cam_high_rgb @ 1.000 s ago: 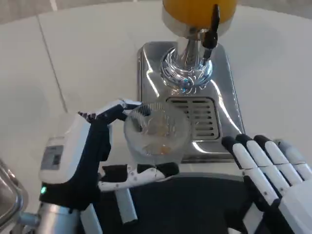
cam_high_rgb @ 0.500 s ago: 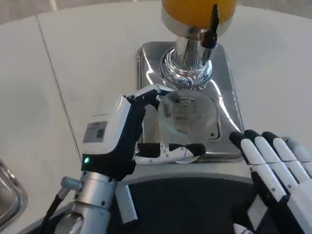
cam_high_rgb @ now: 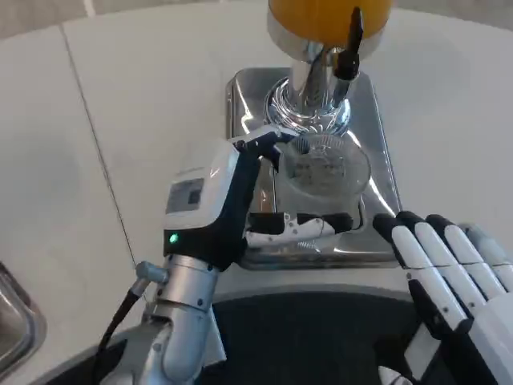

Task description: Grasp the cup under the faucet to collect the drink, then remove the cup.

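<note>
I see left hand (cam_high_rgb: 240,200) gripping clear cup (cam_high_rgb: 323,176) above tray (cam_high_rgb: 377,120) just below faucet (cam_high_rgb: 350,44), right hand (cam_high_rgb: 449,273) nr tray, fingers straight, holding nothing

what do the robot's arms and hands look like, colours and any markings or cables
The left hand has a white back shell bearing a small grey label, a black palm side, fingers in white and black, and a green light at the wrist. Its silver cylindrical forearm has a black cable running alongside. The right hand shows white-backed fingers with black tips and black sides.

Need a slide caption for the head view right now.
Left hand holds clear cup under juice dispenser faucet; right hand waits open.
</note>
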Tool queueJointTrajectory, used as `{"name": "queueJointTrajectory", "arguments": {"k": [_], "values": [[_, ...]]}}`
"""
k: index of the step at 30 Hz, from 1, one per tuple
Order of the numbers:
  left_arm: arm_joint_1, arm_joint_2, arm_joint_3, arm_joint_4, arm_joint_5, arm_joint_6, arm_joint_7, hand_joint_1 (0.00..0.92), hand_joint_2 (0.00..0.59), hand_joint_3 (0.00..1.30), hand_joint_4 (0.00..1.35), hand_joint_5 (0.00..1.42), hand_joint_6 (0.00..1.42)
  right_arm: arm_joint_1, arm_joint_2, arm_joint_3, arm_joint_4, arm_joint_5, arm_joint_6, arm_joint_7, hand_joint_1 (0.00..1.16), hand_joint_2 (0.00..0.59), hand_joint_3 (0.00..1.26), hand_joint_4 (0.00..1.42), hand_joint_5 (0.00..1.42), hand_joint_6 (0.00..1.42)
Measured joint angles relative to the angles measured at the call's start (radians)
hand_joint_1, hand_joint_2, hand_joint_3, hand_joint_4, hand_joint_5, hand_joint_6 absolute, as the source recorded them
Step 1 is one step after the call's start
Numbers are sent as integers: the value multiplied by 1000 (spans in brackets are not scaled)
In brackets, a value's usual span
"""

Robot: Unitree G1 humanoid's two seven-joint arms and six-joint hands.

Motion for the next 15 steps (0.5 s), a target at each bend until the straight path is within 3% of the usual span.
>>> {"name": "queueJointTrajectory", "arguments": {"k": [15], "values": [[-157,-8,-44,225,-2,25,130,785,0,1108,1031,1349,1424,0,13,27,0,-31,15,6,191,586,0,0,0,0]]}}
